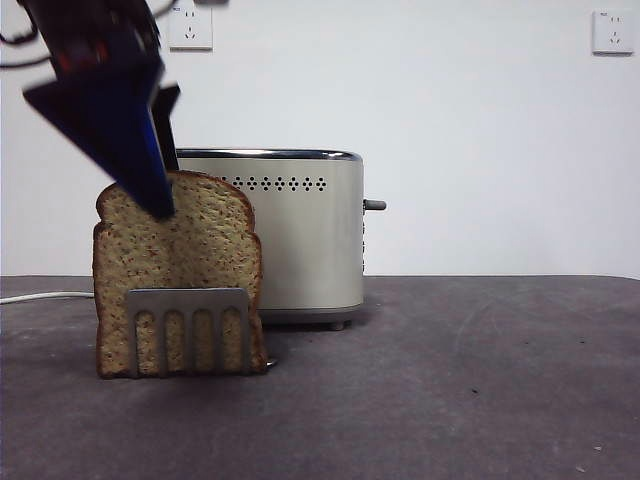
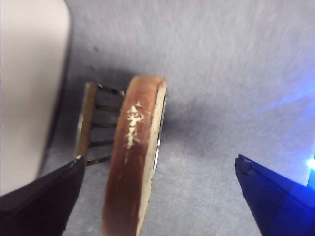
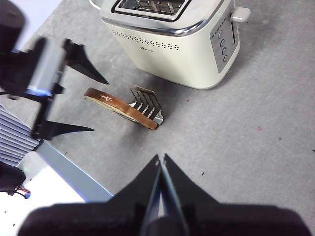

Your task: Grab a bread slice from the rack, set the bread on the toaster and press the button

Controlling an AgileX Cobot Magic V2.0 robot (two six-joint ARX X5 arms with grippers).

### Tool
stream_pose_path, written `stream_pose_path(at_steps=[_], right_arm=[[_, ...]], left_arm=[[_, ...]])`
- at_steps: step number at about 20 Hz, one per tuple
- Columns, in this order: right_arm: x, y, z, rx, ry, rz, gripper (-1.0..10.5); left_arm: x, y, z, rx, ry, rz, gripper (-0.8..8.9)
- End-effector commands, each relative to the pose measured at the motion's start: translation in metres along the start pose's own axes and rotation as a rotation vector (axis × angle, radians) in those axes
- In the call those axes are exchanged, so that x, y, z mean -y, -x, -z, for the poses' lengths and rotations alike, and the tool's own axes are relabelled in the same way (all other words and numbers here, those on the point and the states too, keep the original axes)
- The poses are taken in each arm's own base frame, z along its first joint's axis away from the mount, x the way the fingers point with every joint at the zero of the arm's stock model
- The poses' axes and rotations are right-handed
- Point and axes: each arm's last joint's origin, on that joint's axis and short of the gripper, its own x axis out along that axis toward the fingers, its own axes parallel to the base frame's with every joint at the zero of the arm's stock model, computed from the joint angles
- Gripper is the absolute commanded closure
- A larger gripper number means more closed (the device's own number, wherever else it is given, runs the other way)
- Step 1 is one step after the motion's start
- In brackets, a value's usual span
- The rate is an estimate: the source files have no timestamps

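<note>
Black jaws of the left gripper [image 2: 157, 182] are gaping wide, straddling the slice of bread's [image 1: 178, 270] crust without touching it. Bread is standing upright in the rack [image 1: 188, 330], just beside the toaster [image 1: 300, 230]. Right gripper [image 3: 161, 161] is waiting, closed and empty.

Dark grey table [image 1: 480, 400]: cream toaster [image 1: 300, 235], steel rack [image 1: 188, 332] in front, white cord [image 1: 40, 297].

Claw [image 1: 160, 150] straddles bread [image 1: 175, 270] in rack [image 1: 188, 330], beside toaster [image 1: 300, 235].
</note>
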Motion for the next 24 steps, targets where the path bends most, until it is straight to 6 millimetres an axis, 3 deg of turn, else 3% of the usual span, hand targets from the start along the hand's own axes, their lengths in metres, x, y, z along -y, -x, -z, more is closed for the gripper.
stream_pose_path(at_steps=[1,4,9,13,19,24], right_arm=[[-0.001,0.001,0.000,0.002,0.010,-0.002,9.6],[-0.001,0.001,0.000,0.002,0.010,-0.002,9.6],[-0.001,0.001,0.000,0.002,0.010,-0.002,9.6],[-0.001,0.001,0.000,0.002,0.011,-0.002,9.6],[-0.001,0.001,0.000,0.002,0.011,-0.002,9.6],[-0.001,0.001,0.000,0.002,0.011,-0.002,9.6]], left_arm=[[-0.001,-0.007,-0.001,-0.010,-0.025,0.002,4.62],[-0.001,-0.007,-0.002,-0.006,-0.025,-0.003,8.36],[-0.002,-0.005,-0.002,-0.012,-0.025,-0.024,8.22],[-0.006,0.015,-0.009,0.015,-0.026,-0.044,8.22],[-0.019,0.081,-0.030,0.083,-0.030,-0.104,8.22],[-0.034,0.155,-0.050,0.221,-0.071,-0.345,8.22]])
